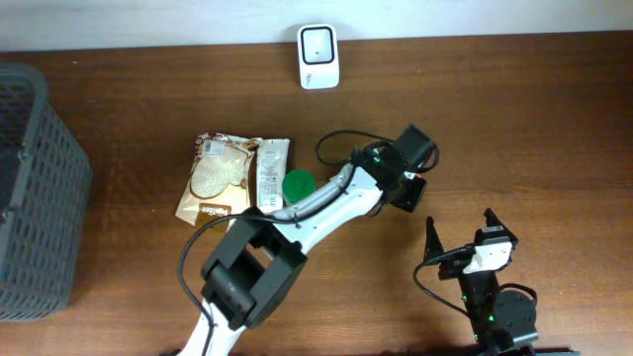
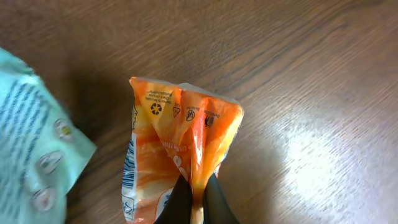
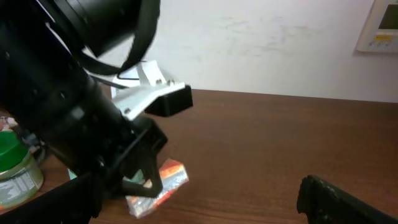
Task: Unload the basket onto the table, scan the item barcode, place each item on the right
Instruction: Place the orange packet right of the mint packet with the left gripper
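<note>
My left gripper (image 2: 198, 202) is shut on a fold of an orange snack packet (image 2: 180, 124), which hangs just above the wooden table. A blue barcode (image 2: 127, 168) runs along the packet's left edge. Seen from overhead, the left gripper (image 1: 406, 190) is right of centre and hides the packet. The right wrist view shows the packet (image 3: 158, 186) under the left arm's black fingers. The white scanner (image 1: 318, 56) stands at the table's far edge, well away from the packet. My right gripper (image 1: 460, 229) waits open and empty near the front edge, with both fingers (image 3: 333, 199) in its own view.
A snack pack, a white tube and a green-lidded jar (image 1: 297, 185) lie left of the left gripper. A pale green pack (image 2: 31, 137) sits close to the held packet. A dark mesh basket (image 1: 30, 188) fills the left edge.
</note>
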Tool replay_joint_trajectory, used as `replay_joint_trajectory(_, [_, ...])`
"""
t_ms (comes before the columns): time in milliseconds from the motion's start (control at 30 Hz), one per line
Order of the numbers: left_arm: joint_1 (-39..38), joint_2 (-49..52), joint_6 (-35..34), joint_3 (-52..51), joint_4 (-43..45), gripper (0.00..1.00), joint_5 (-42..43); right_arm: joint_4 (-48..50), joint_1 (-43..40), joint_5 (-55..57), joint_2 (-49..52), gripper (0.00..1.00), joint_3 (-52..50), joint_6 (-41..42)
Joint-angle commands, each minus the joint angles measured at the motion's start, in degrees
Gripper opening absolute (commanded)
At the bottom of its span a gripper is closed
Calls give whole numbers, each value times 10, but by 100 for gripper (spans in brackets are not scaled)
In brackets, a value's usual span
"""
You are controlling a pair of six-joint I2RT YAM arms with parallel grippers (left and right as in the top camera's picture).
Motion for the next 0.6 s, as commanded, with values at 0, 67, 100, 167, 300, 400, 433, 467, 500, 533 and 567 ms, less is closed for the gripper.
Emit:
replay_joint_trajectory(0, [-5, -4, -16, 3, 16, 27, 4, -3, 3, 1, -3, 98, -4, 3])
replay_joint_trajectory(67, [0, -9, -13, 23, 3, 68, 4, -3, 3, 1, -3, 98, -4, 3])
replay_joint_trajectory(100, [7, -16, -9, 39, -5, 78, 4, -3, 3, 1, -3, 98, -4, 3])
replay_joint_trajectory(167, [36, -48, -7, 85, -32, 88, 4, -3, 3, 1, -3, 98, -4, 3])
replay_joint_trajectory(300, [128, -137, 40, 169, -115, 95, 2, -2, 3, 1, -3, 98, -4, 3])
replay_joint_trajectory(400, [228, -204, 145, 195, -184, 94, 42, -2, 3, -18, -3, 98, -4, 8])
replay_joint_trajectory(433, [271, -227, 204, 195, -207, 89, 77, -4, 3, -33, -3, 98, -4, 8])
replay_joint_trajectory(467, [307, -239, 239, 195, -225, 84, 81, -9, 3, -48, -3, 98, -4, 8])
replay_joint_trajectory(500, [337, -245, 262, 195, -238, 84, 81, -10, 3, -59, 2, 98, -2, 32])
replay_joint_trajectory(533, [366, -247, 275, 195, -249, 87, 81, -16, 3, -59, 7, 98, 4, 52])
replay_joint_trajectory(567, [391, -247, 276, 194, -259, 91, 77, -29, 3, -60, 17, 98, 19, 74])
